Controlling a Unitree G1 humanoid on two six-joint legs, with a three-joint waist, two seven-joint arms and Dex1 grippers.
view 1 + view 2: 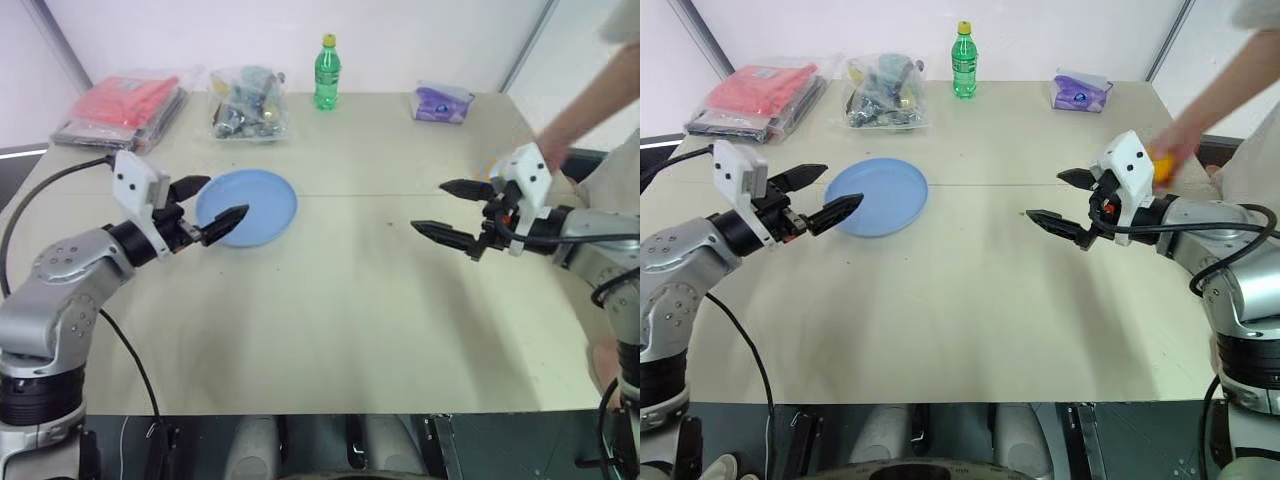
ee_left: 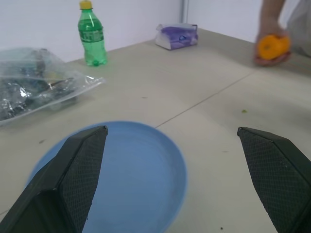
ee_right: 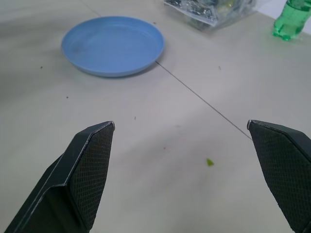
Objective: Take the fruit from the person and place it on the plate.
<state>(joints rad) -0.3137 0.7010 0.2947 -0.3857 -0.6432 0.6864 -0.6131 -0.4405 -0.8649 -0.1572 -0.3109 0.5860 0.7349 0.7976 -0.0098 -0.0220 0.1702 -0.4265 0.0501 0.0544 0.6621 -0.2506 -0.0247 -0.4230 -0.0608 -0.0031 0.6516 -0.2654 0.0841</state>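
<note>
The right gripper [image 1: 1060,198] stands spread wide and empty above the table [image 1: 970,300], at about three o'clock of the scene, pointing toward the centre; the left gripper [image 1: 212,205] is equally wide and empty, hovering at the nine o'clock rim of the plate [image 1: 262,203]. The fruit [image 2: 273,45] sits in the person's hand [image 2: 270,54], low near the table at roughly two o'clock, behind the right wrist. The step in hand looks like the handover: the right arm should probably turn toward the fruit, keep its fingers wide, and close only once the fruit sits squarely between the pads, clear of the person's fingers. The wrist camera housing covers most of the fruit in the head views, and the person is cut off at the edge.
</note>
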